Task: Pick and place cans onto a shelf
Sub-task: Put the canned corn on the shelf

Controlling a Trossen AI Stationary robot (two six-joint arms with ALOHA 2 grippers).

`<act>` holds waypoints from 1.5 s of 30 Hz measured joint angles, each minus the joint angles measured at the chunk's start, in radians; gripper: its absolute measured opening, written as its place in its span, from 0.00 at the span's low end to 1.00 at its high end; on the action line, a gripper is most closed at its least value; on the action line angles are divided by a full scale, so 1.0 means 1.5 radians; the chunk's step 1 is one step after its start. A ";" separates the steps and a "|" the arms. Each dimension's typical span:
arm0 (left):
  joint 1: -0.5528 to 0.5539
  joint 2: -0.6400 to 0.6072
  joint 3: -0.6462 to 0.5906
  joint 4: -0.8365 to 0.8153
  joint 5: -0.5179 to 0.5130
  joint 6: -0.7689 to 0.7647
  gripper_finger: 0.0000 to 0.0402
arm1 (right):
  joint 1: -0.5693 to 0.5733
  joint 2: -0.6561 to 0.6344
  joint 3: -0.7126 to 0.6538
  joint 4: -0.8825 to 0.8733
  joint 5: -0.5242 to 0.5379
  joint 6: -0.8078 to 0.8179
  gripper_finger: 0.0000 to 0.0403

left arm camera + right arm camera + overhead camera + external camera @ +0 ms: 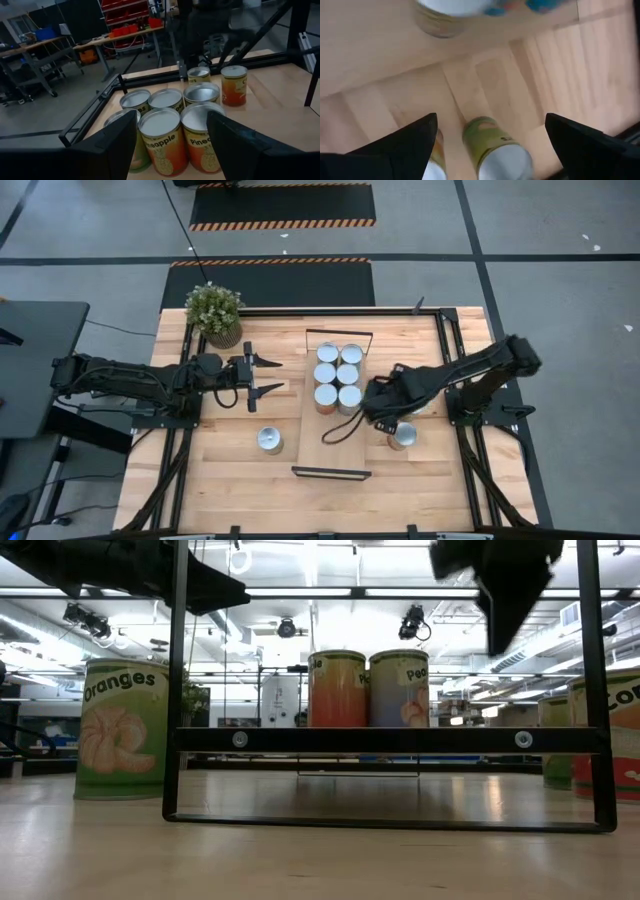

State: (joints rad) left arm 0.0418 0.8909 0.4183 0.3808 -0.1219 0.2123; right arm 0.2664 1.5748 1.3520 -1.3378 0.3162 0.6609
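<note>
We judge the step in hand to be fetching another loose can for the long narrow light-wood shelf (331, 442) with black wire rails at its short ends.

6 small cylindrical tins with shiny silver tops (338, 375) stand in 2 columns of 3 on the far half of the shelf, touching one another. The near half is bare. 1 loose silver-topped can (269, 440) stands on the wooden tabletop (230, 480) left of the shelf. At least 1 more green-sided tin (402, 437) stands right of the shelf, partly under the right arm; the right wrist view shows a 2nd tin (434, 165) just beside it.

Our right gripper (372, 412) hangs with fingers spread wide at the shelf's right edge, above the green-sided tin, holding nothing. Our left gripper (259, 377), also spread and empty, waits left of the shelf, pointing at the stacked cans.

To do this well, we centre the right fingers on the green-sided tin alone, keep the neighbouring tin outside them, and descend straight. We grip the side low, lift clear of the rail, and set it on the bare near half without nudging the 6 already placed. A small potted green plant (214, 312) sits well apart at the far left.
</note>
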 joint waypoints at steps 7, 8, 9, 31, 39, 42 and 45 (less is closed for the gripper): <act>0.000 0.000 0.000 0.007 0.000 0.005 0.61 | -0.063 -0.088 -0.156 0.027 -0.078 0.104 0.97; 0.000 0.000 0.000 0.007 0.000 0.005 0.61 | -0.075 -0.093 -0.166 0.033 -0.095 0.104 0.98; 0.000 0.000 0.000 0.007 0.000 0.005 0.61 | -0.086 -0.097 -0.174 0.040 -0.107 0.102 0.99; 0.000 0.000 0.000 -0.013 -0.005 0.005 0.61 | 0.003 0.008 -0.033 0.014 -0.230 0.148 0.99; 0.000 0.000 0.000 -0.007 -0.005 0.014 0.61 | 0.063 -0.003 -0.050 0.032 -0.126 0.155 0.99; 0.000 0.000 0.000 -0.010 -0.005 0.020 0.61 | 0.086 -0.003 -0.064 0.080 -0.113 0.077 0.99; 0.000 0.000 0.000 -0.010 -0.005 0.020 0.61 | 0.099 -0.003 -0.068 0.085 -0.113 0.037 0.99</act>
State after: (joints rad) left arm 0.0420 0.8906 0.4183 0.3660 -0.1295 0.2426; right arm 0.4153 1.5707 1.2503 -1.2104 0.1472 0.7159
